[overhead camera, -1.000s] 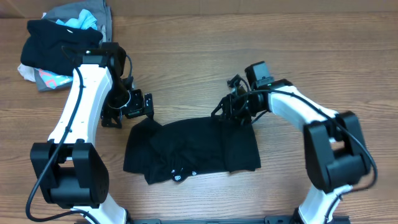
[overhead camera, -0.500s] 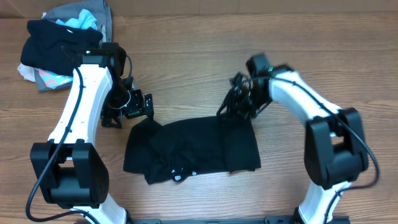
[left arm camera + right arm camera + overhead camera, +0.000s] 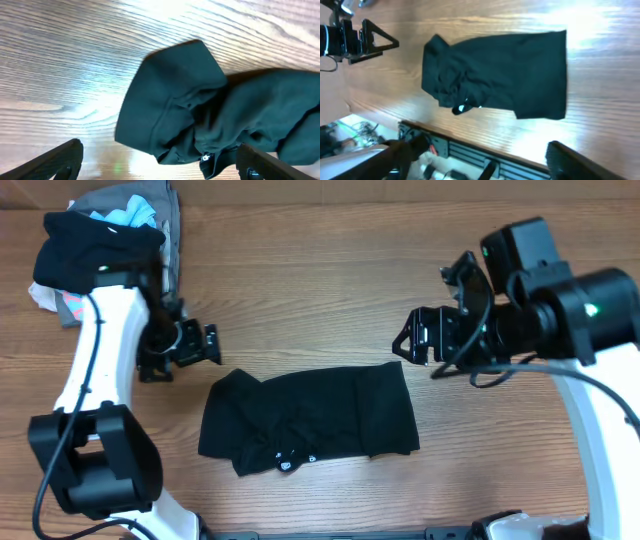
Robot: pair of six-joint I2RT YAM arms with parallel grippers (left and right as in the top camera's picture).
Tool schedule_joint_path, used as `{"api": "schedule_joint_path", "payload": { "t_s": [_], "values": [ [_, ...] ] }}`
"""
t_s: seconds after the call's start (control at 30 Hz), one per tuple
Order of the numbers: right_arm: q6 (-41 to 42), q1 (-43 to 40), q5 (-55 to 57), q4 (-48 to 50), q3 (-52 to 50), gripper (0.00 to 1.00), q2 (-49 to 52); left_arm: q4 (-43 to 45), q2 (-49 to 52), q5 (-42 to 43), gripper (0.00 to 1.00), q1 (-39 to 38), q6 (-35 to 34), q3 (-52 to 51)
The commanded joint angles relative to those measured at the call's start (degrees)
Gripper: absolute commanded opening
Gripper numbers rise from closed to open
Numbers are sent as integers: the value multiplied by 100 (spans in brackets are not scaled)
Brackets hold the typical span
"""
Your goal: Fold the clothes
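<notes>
The clothes, a black T-shirt (image 3: 310, 420), lie folded into a rough rectangle near the table's front edge, with a small white logo (image 3: 285, 466) on the lower fold. The left wrist view shows its bunched sleeve end (image 3: 200, 110), and the right wrist view takes in the whole shirt (image 3: 505, 75) from high up. My left gripper (image 3: 205, 345) hovers open just beyond the shirt's upper left corner, holding nothing. Lifted well above the table, my right gripper (image 3: 415, 340) is open and empty past the shirt's upper right corner. Its dark fingers (image 3: 585, 160) frame the view's bottom.
A heap of mixed black, grey, blue and pink garments (image 3: 100, 240) sits at the back left corner. A metal rail (image 3: 485, 160) runs along the table's front edge below the shirt. Bare wood (image 3: 330, 270) spreads behind the shirt.
My right gripper let go of the shirt's upper right edge, opened wide, and rose up and to the right. My left arm drew back a little to the left.
</notes>
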Motion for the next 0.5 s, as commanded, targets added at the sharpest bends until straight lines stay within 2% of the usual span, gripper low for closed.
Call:
{"api": "schedule_joint_path", "payload": {
  "t_s": [0.0, 0.2, 0.47],
  "values": [
    [155, 48, 212, 24, -63, 95, -256, 168, 7, 645, 100, 487, 520, -433],
    [166, 57, 214, 24, -63, 99, -610, 715, 7, 1027, 97, 1008, 750, -1436],
    [109, 59, 238, 24, -114, 100, -643, 1657, 7, 1211, 98, 1056, 828, -2535]
  ]
}}
